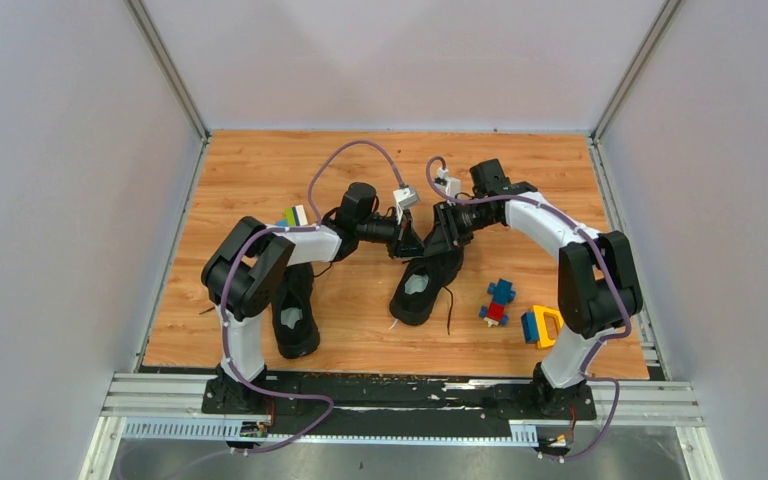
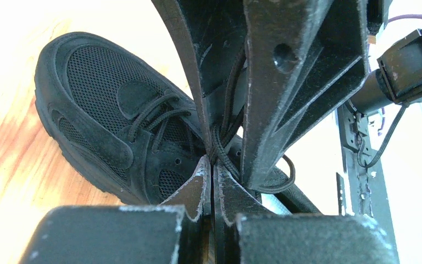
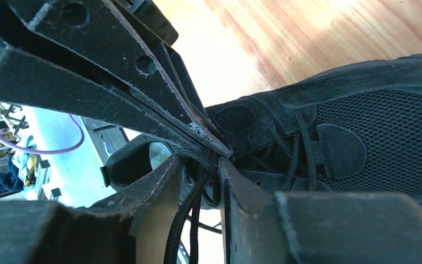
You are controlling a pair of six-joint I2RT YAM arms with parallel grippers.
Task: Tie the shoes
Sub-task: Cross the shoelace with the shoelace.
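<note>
Two black shoes lie on the wooden table. One shoe (image 1: pixel 296 312) sits beside the left arm's base. Over the other shoe (image 1: pixel 426 282), in the middle, both grippers meet at its laces. My left gripper (image 1: pixel 415 242) (image 2: pixel 213 160) is shut on a black lace right above the shoe's (image 2: pixel 104 110) tongue. Facing it tip to tip, my right gripper (image 1: pixel 434 242) (image 3: pixel 200 159) has its jaws apart, with lace strands (image 3: pixel 189 220) running down through the gap. The mesh toe of the shoe (image 3: pixel 373 126) fills the right of the right wrist view. A loose lace end (image 1: pixel 449 312) trails on the table.
Toy blocks lie right of the middle shoe: a blue-red one (image 1: pixel 498 300) and a yellow-blue one (image 1: pixel 541 325). Another coloured block (image 1: pixel 296 215) shows behind the left arm. White walls close in the table on three sides.
</note>
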